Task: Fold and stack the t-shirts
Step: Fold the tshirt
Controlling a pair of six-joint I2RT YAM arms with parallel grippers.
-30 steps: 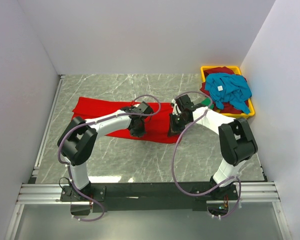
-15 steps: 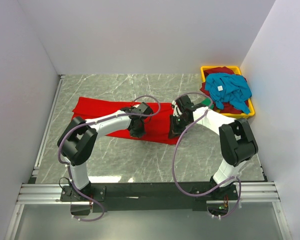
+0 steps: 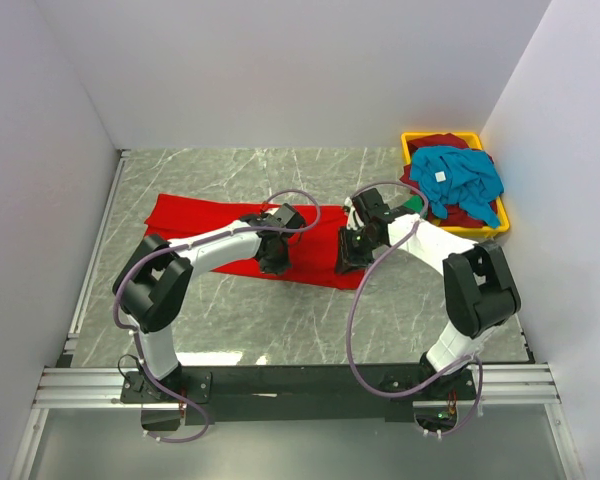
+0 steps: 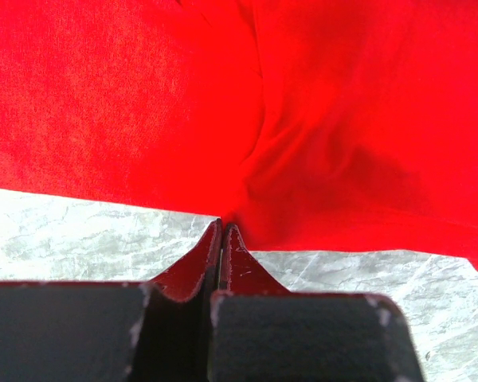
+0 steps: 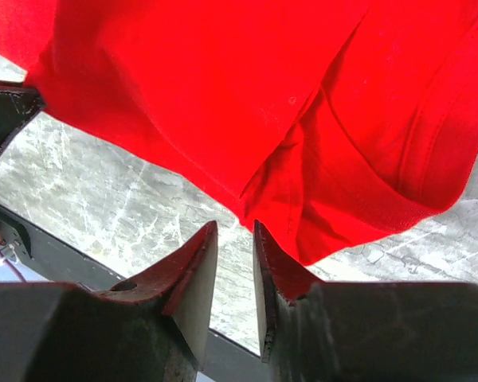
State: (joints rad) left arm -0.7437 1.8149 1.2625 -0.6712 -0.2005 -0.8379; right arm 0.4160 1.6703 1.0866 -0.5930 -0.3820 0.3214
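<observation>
A large bright red t-shirt [image 3: 200, 215] lies spread across the middle of the marble table, folded into a long band. My left gripper [image 3: 273, 265] sits at its near edge, shut on the hem; the cloth [image 4: 303, 119] puckers into the closed fingertips [image 4: 221, 224]. My right gripper [image 3: 347, 262] is at the shirt's near right corner, open. Its tips [image 5: 233, 227] stand just short of the folded red corner [image 5: 223, 79] with only bare table between them. A teal-blue t-shirt [image 3: 458, 175] with a white tag tops a pile over a dark maroon one [image 3: 442, 142].
The yellow bin [image 3: 412, 140] holding the pile stands at the back right against the wall. A bit of green cloth [image 3: 412, 205] shows by the bin's near left corner. White walls close in three sides. The black rail [image 3: 300, 380] runs along the near edge.
My right gripper's jaws have parted and let go of the red shirt's near corner, and it has shifted slightly right. The left gripper has stayed shut in place.
</observation>
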